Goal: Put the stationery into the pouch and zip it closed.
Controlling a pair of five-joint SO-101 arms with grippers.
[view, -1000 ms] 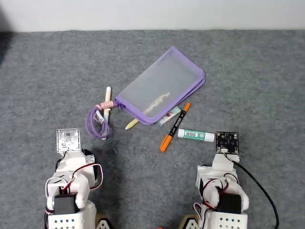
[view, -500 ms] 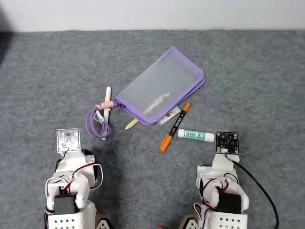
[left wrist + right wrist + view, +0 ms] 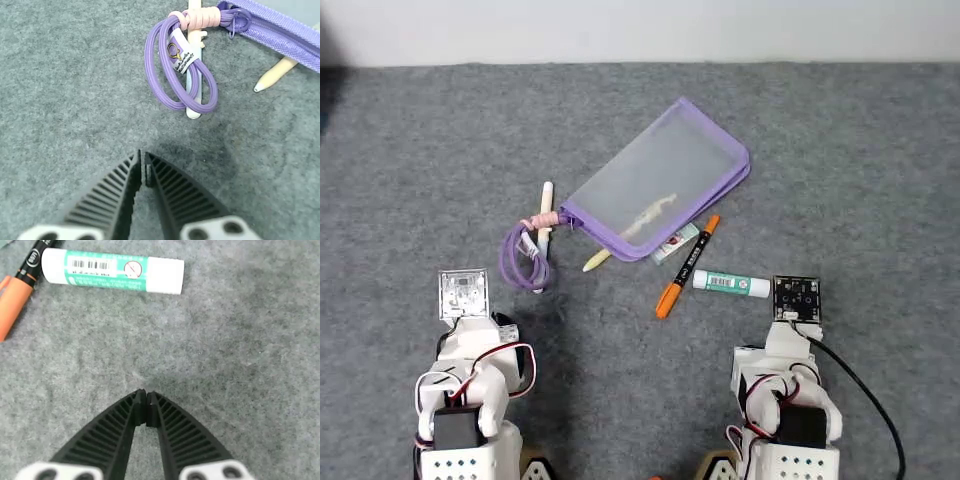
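Both arms are built of white printed shells around black servo blocks. The left arm carries looping red and black wires and a pale, clear-cased square camera module. The right arm bears a black square module, and a black cable trails toward the near right edge. The left gripper and the right gripper each have black ridged fingers on white bases with round holes.

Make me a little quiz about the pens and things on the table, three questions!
1. True or false: the glue stick is inside the pouch.
2. What lies nearest the glue stick? A) orange marker B) scissors C) ruler
3. Fill in: the left gripper and the right gripper are both ____ (open or shut).
Key: 1 false; 2 A; 3 shut.
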